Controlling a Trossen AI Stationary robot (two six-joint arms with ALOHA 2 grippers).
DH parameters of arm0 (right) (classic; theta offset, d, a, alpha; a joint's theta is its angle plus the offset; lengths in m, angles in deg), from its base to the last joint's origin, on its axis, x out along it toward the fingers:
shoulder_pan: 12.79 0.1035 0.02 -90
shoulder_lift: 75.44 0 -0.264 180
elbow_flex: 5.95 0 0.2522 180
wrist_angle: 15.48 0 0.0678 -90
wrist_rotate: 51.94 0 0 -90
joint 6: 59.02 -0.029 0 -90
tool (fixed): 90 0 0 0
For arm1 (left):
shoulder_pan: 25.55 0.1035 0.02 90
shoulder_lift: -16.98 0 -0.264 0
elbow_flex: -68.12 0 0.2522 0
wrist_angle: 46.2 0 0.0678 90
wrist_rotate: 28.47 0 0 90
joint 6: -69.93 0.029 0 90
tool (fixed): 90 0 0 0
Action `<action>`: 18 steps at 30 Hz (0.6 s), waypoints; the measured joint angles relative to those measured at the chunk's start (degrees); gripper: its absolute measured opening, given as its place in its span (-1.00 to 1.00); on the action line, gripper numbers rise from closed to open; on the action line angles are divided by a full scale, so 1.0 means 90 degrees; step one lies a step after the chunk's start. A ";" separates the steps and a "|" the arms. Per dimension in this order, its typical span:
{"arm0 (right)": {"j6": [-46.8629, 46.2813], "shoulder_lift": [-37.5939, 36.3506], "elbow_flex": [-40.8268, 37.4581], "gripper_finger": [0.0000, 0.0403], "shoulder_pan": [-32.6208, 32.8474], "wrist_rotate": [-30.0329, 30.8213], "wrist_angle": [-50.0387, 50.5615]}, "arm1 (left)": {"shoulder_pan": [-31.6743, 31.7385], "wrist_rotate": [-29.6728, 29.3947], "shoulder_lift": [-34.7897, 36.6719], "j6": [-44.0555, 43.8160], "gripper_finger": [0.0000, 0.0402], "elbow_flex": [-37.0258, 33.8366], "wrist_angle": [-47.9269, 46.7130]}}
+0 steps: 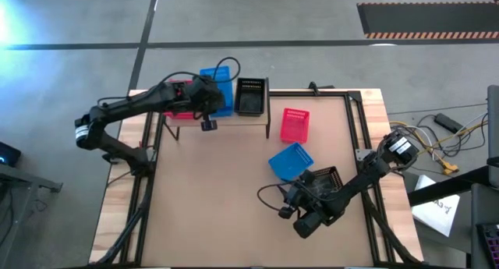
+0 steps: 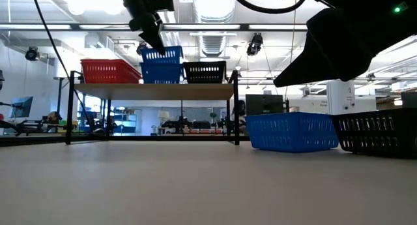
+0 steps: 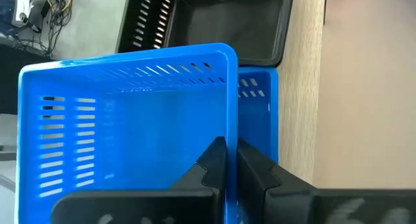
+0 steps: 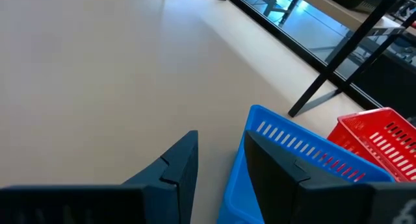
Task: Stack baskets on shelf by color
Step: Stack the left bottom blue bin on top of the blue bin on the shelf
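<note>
Left gripper pinches the near wall of a blue basket over the shelf, its fingers nearly closed on the thin plastic.

Seen from the wrist, that basket sits askew inside a second blue basket, beside a black basket; the level table view alone shows the held basket tilted above the one beneath, with a red basket on the shelf's far end. Right gripper, low over the tabletop, hangs with fingers slightly parted, one finger inside the rim of a loose blue basket. From overhead, a loose black basket lies beside that arm and a loose red basket nearer the shelf.
</note>
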 joint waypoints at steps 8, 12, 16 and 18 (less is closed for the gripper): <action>0.0013 0.0000 -0.0022 -0.41 0.0000 0.0003 -0.0003 | 0.0000 0.0010 0.0177 -0.0023 -0.87 0.0050 -0.0229; 0.0062 0.0000 -0.0027 -0.41 0.0000 0.0006 0.0000 | -0.0001 0.0096 0.0187 -0.0035 -0.71 0.0069 -0.0223; 0.0101 0.0000 -0.0027 -0.41 0.0000 0.0006 0.0002 | -0.0002 0.0220 0.0171 -0.0208 -0.57 0.0024 -0.0219; 0.0102 0.0000 -0.0027 -0.41 0.0000 0.0004 0.0002 | -0.0002 0.0257 0.0167 -0.0249 -0.49 0.0036 -0.0241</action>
